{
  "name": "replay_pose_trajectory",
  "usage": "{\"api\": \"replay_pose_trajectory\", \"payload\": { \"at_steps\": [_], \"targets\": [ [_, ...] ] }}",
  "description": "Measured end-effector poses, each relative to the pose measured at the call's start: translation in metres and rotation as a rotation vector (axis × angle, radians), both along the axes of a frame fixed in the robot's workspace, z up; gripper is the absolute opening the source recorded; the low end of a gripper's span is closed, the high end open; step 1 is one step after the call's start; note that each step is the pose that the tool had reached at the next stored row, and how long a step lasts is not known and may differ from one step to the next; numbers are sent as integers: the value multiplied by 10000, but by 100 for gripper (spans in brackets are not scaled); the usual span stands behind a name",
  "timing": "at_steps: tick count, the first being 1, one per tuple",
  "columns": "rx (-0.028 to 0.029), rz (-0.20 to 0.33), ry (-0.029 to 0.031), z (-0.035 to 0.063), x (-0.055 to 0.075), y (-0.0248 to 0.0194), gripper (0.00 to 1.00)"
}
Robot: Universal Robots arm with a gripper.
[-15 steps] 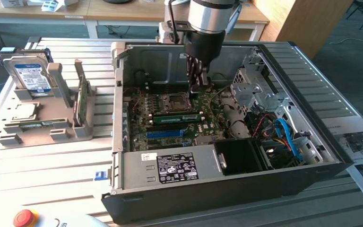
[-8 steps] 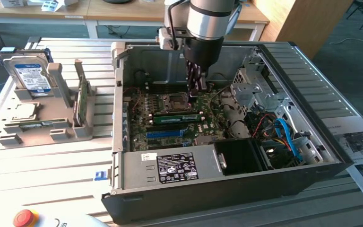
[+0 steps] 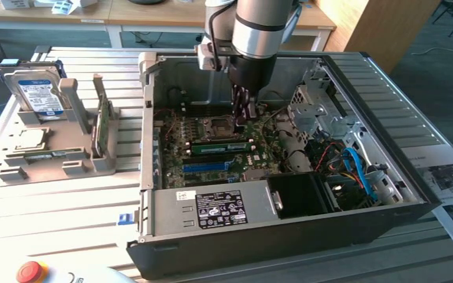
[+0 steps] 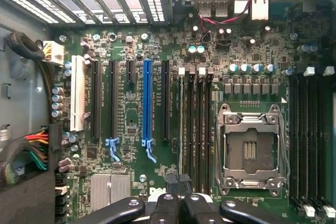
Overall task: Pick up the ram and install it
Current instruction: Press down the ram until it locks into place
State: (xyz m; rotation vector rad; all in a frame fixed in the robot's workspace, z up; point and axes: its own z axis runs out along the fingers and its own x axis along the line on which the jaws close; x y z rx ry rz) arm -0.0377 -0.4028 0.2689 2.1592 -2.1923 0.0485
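The ram [image 3: 220, 147] is a long green stick standing on edge in a memory slot of the motherboard [image 3: 210, 168], inside the open computer case [image 3: 289, 236]. In the wrist view the ram [image 4: 182, 124] shows edge-on as a thin pale strip in the slot beside the processor socket [image 4: 251, 150]. My gripper [image 3: 240, 119] hangs inside the case just above the stick's end nearer the exterior view's right. Its black fingers [image 4: 167, 208] are pressed together, and my gripper [image 4: 178, 207] is shut with nothing between them.
A grey tray [image 3: 92, 165] on the exterior view's left holds a hard drive [image 3: 38, 91], a tall green card [image 3: 101, 121], a chip [image 3: 28, 140] and a flat narrow stick [image 3: 53, 154]. The power supply [image 3: 219, 209], drive cage [image 3: 321, 115] and cables [image 3: 356, 168] crowd the case.
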Motion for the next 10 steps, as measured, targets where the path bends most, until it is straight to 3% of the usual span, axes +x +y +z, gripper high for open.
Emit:
{"api": "replay_pose_trajectory", "payload": {
  "at_steps": [10],
  "targets": [
    [-1, 0, 0, -167, 0, 0, 10]
  ]
}}
